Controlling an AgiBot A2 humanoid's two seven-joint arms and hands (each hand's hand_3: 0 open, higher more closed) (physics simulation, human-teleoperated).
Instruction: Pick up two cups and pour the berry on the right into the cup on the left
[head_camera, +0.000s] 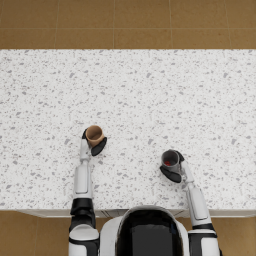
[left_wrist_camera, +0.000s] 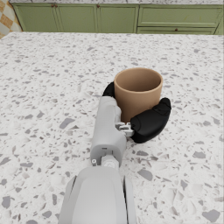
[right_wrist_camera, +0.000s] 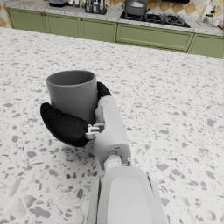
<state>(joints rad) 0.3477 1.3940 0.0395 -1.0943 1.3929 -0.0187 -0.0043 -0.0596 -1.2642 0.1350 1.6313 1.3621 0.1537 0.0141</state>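
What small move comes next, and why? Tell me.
Probably lift both cups off the countertop. The left hand already wraps the tan cup, the right hand wraps the grey cup with the berry, and both still appear upright.

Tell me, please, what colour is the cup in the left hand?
Tan brown cup; clearest in the left wrist view.

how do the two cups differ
The brown cup is tan, while the grey cup is dark grey. The brown cup looks empty in the head view, whereas the grey cup has something red inside. The brown cup is in the left hand; the grey cup is in the right hand. Both stand upright with open tops over the speckled counter.
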